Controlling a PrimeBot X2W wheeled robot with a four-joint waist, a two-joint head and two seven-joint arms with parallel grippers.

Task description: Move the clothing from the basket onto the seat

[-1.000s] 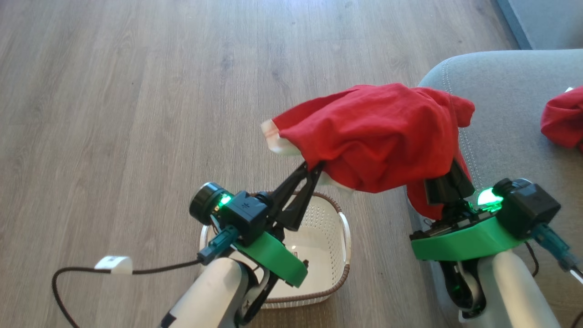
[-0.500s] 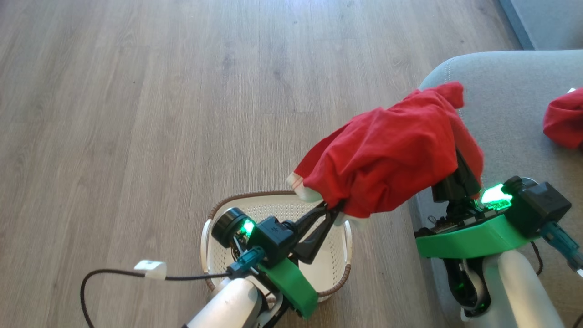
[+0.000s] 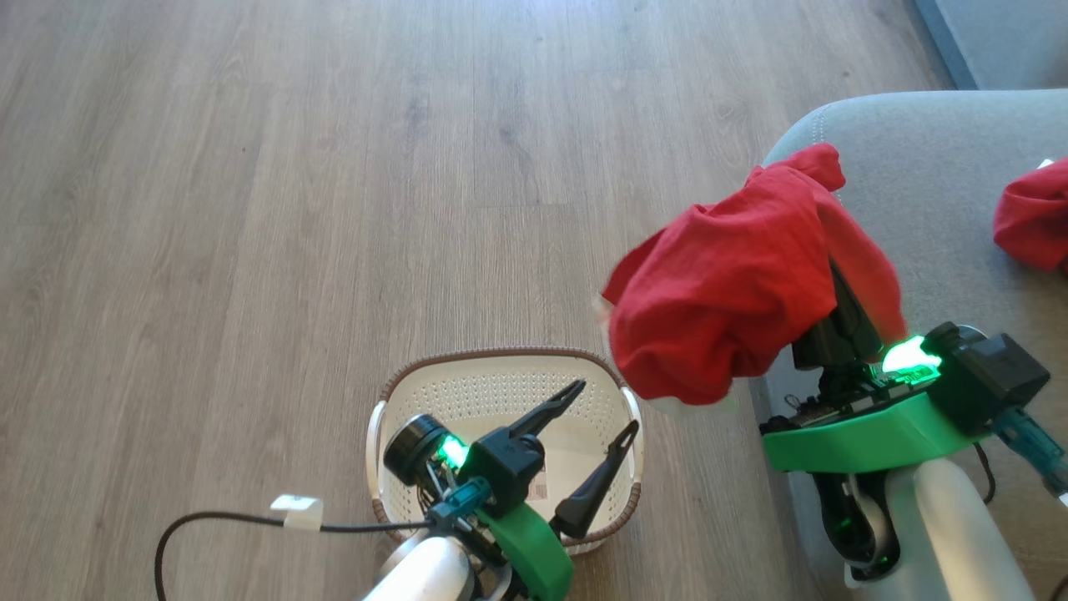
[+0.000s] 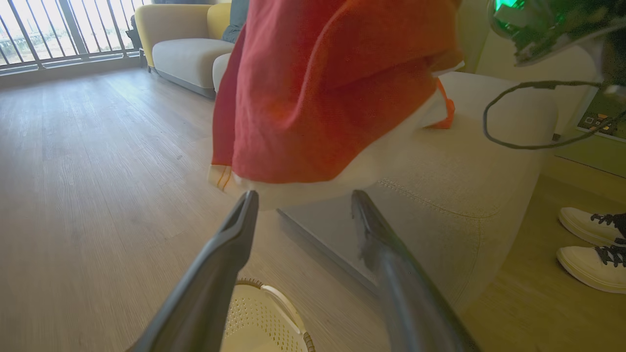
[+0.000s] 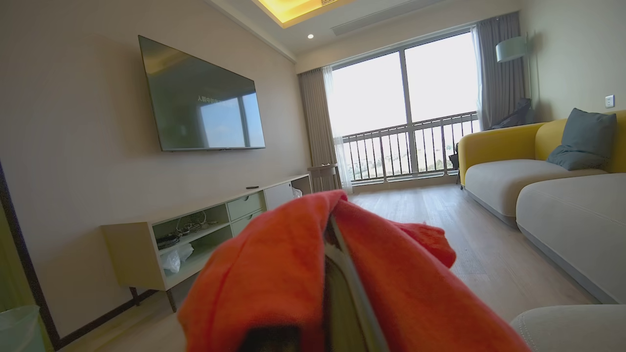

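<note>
At the left, the left gripper [image 3: 607, 405] hangs over the cream basket [image 3: 501, 357] with its two fingers spread wide and nothing between them. What shows of the basket's inside is bare perforated plastic and a label sticker. To the right of it and higher up, the red garment [image 3: 734, 292] is bunched over the right gripper [image 3: 834, 330]. Its long axis slants from a heavy lower-left lobe with white trim, out over the wooden floor [image 3: 250, 209], to a thin tail at the upper right that overlaps the corner of the grey seat cushion [image 3: 934, 150]. The right gripper's fingers are buried in the cloth. They look closed on a fold, though from the right wrist view it is hard to say how much fabric is pinched and how much is merely draped. The seat lies to the right of and beyond that gripper, so the right arm is far the nearer one. The bulk of the garment hangs on the floor side of the cushion's edge, so the coming move is likely a carry rightward until that lobe clears the stitched edge. Further right, a second red garment [image 3: 1030, 217] already lies on the seat.
</note>
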